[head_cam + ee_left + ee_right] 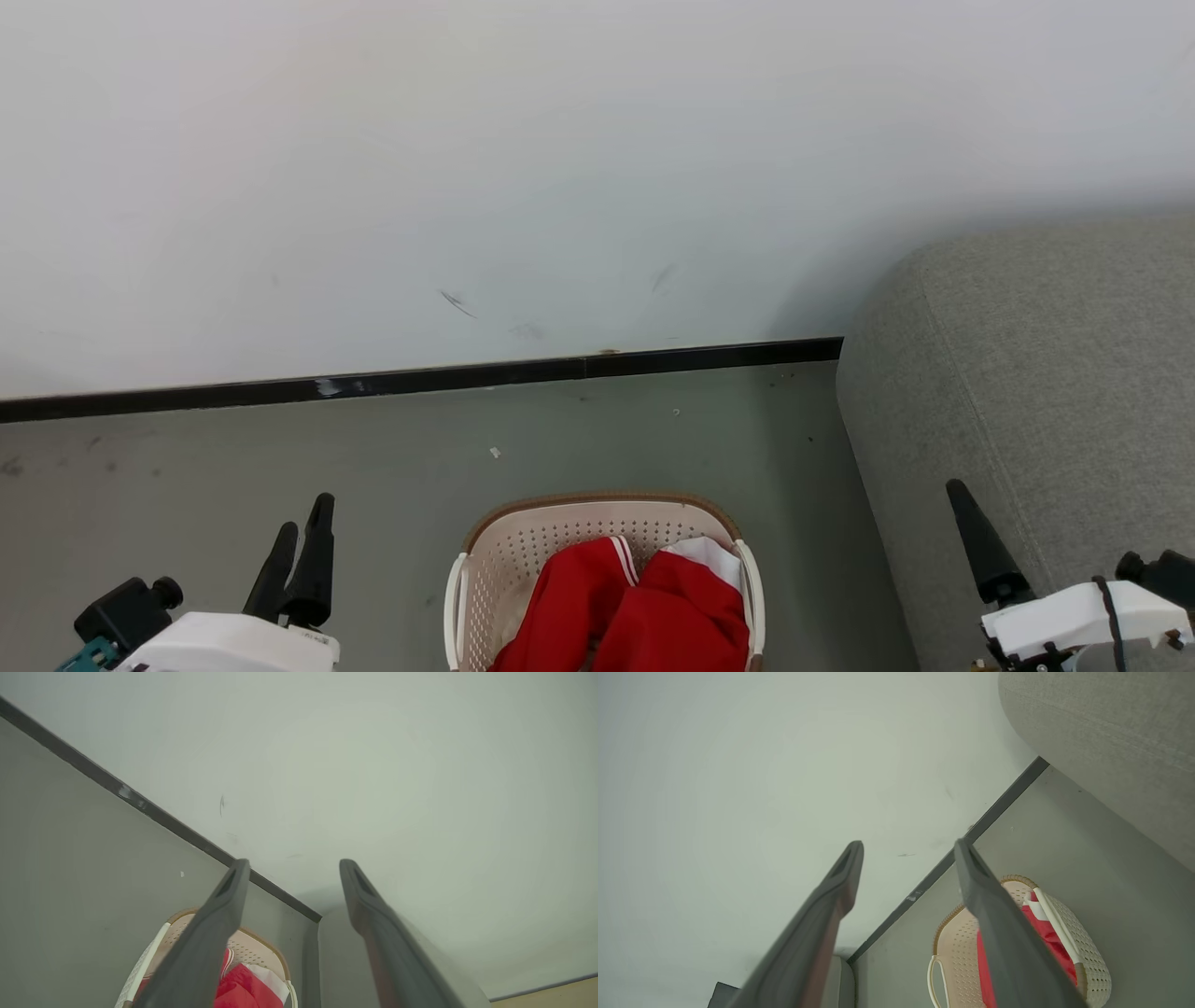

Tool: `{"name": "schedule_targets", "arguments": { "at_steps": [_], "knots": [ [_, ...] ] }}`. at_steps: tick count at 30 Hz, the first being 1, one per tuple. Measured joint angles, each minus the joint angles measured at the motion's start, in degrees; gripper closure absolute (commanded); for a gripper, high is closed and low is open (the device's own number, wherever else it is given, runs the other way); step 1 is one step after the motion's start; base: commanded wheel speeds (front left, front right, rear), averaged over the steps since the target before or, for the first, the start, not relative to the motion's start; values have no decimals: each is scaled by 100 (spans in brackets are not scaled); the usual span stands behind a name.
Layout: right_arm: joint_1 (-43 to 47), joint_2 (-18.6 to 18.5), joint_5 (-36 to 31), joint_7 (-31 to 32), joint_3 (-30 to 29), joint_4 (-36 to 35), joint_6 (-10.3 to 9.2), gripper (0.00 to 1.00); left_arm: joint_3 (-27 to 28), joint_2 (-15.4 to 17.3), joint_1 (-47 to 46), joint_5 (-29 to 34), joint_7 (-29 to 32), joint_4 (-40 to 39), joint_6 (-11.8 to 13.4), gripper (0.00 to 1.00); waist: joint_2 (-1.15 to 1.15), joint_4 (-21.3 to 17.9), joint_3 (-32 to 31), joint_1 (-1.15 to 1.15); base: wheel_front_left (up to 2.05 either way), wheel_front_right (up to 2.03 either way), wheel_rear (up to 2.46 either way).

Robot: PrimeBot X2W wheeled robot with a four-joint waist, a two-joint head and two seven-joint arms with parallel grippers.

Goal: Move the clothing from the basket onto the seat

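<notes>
My left fingers (304, 546) and my right fingers (909, 847) both stand spread apart and hold nothing. Between the two pairs, low on the floor (280, 467), sits the basket (597, 500). It is oval cream plastic with perforated walls, a brown woven-look rim and white loop handles. The clothing (644, 607) lies inside it, soft bright red cloth with white stripes and trim, heaped toward the side nearer my right fingers and apart from both pairs. Just beside my right fingers rises the seat (1027, 373), grey woven fabric with a rounded padded corner and a stitched seam. A strip of floor separates its flank from the basket. Ahead of my left fingers, smooth grey floor runs to a black skirting strip (420, 379). Beyond that stands a pale, faintly scuffed wall (560, 140).
</notes>
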Motion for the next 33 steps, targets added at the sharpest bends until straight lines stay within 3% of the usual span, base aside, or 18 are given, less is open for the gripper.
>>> {"name": "schedule_targets", "arguments": {
  "at_steps": [10, 26, 33],
  "knots": [
    [2, 5, -1093, -152, 143, -21, 0, 0, -289, 87, 2, 1024, -166, -168, 213, 0, 0, 15, -29, 3, 0, 0, 0],
    [6, 78, -2665, -430, 261, -182, 0, 0, -628, 115, 18, 2340, -460, -421, 548, 0, 0, 33, -6, -66, 0, 0, 0],
    [12, 131, -3248, -549, 261, -222, 0, 0, -711, 103, 34, 2761, -563, -504, 654, 0, 0, 39, 5, -82, 0, 0, 0]
  ]
}}
